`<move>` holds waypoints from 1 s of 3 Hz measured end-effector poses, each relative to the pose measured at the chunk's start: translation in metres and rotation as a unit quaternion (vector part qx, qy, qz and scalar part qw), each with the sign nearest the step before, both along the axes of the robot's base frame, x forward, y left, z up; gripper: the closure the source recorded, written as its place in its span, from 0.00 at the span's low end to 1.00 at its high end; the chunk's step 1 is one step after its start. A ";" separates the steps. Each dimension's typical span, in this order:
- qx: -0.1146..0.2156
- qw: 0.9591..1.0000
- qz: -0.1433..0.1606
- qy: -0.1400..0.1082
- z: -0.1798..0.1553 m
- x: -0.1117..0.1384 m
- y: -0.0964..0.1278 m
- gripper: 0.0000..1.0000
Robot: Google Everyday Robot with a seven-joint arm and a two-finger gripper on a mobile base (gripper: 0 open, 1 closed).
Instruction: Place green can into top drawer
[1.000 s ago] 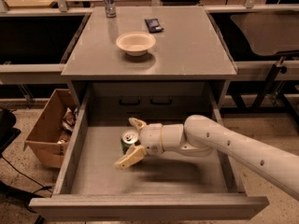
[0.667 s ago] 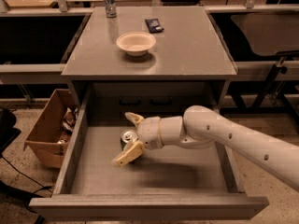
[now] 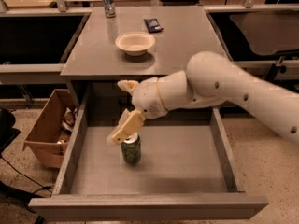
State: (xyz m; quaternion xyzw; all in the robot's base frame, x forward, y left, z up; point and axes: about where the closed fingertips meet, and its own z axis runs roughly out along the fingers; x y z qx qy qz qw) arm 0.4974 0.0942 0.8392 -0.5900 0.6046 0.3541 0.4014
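The green can (image 3: 131, 149) stands upright on the floor of the open top drawer (image 3: 149, 206), left of its middle. My gripper (image 3: 117, 111) hangs just above and to the left of the can, over the drawer. It is open and empty, with its fingers spread wide. The lower finger (image 3: 125, 127) sits right by the can's silver top; I cannot tell whether it touches. The upper finger (image 3: 127, 85) is level with the cabinet top's front edge. My white arm reaches in from the right.
On the grey cabinet top (image 3: 187, 45) are a white bowl (image 3: 135, 43), a dark packet (image 3: 153, 24) and a slim silver-blue can (image 3: 108, 0). A brown cardboard box (image 3: 46, 125) sits on the floor to the left of the drawer.
The gripper was low in the drawer with the can between its fingers. It has risen up and away, and the can now stands free on the drawer floor.
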 end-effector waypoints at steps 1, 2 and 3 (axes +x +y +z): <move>-0.090 0.996 0.016 -0.019 0.079 -0.013 -0.026 0.00; -0.144 0.989 0.026 -0.027 0.125 -0.010 -0.044 0.00; -0.199 0.978 0.034 -0.055 0.138 -0.037 -0.083 0.00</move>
